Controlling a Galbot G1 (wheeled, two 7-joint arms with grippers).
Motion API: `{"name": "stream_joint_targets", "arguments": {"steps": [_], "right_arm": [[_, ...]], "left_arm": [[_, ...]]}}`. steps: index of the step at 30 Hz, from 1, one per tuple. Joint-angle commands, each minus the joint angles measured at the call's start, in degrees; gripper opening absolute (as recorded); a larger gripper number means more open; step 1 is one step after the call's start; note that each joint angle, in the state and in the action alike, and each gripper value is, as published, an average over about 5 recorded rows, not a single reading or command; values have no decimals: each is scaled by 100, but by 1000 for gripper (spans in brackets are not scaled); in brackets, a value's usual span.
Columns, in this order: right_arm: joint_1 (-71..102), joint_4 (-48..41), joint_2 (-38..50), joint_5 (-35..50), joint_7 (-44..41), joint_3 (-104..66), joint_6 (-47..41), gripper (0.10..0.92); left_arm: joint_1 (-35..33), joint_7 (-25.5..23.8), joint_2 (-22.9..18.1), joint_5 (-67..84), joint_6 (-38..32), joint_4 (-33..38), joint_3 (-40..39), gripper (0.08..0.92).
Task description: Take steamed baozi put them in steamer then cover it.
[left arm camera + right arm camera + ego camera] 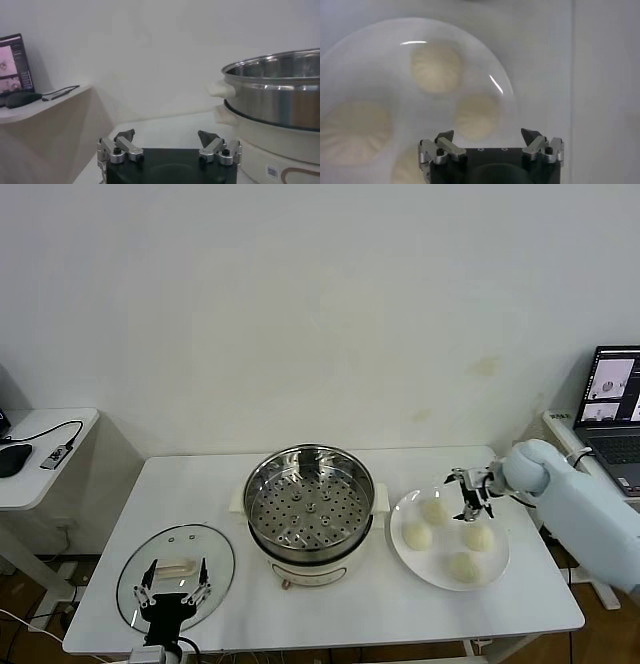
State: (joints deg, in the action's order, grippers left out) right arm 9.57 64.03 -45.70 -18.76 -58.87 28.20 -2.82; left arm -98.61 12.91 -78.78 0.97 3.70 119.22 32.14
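Four cream-white baozi [448, 536] with fine pleat lines sit on a white plate [497, 578]; at nine o'clock of it, the shiny silver steamer [310, 504] shows a dotted hole pattern over a white base; the clear cover [176, 573] has a cream handle

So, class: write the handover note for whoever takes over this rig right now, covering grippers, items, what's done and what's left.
Right gripper: open, empty, over the plate, above the baozi.
Left gripper: open, empty, at the table's front edge over the cover.
All four baozi are on the plate. The steamer is uncovered, its tray bare. The cover lies flat on the table to the steamer's left.
Done: nothing loaded.
Left: move four baozi into the steamer, then cover it.
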Motion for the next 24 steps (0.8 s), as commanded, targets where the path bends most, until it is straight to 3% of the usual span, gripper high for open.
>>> {"name": "stream_joint_targets", "arguments": {"steps": [1,14,24], "right_arm": [[-525,-661,-434,-33,-184,710,-87,823],[-421,-1054,-754,-117,-28,663,-138,821],[-388,-1220,-936,-179,67,618,-216,759]], "left_arm": [[9,-8,14,7,6,-12,46,823],[23,1,15,-11,-6,18,120,823],[33,-1,13,-18,-17,11,140,823]]}}
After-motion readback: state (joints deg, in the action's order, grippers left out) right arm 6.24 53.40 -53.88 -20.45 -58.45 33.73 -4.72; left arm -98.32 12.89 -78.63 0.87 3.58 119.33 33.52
